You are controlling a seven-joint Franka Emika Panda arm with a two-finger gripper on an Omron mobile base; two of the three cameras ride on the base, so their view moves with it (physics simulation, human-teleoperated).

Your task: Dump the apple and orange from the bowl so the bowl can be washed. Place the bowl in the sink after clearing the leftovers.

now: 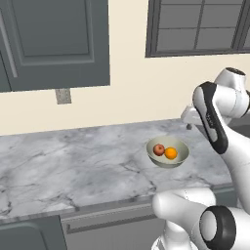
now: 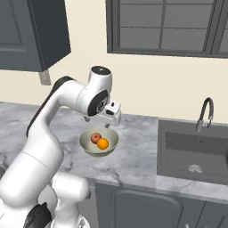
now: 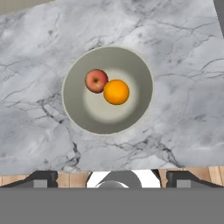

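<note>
Though shallow, pale bowl cradling apple beside orange

The supporting surface is a grey-veined marble counter, running along the cream wall above dark-grey cabinet fronts. One item stands directly on it: the bowl, pale greenish-cream and upright, set about midway between the counter's front and back edges, with the apple and the orange resting inside it, touching each other. The sink is recessed into the same counter well to the right of the bowl, dark grey, with a round drain and a dark curved faucet at its back edge.
</note>
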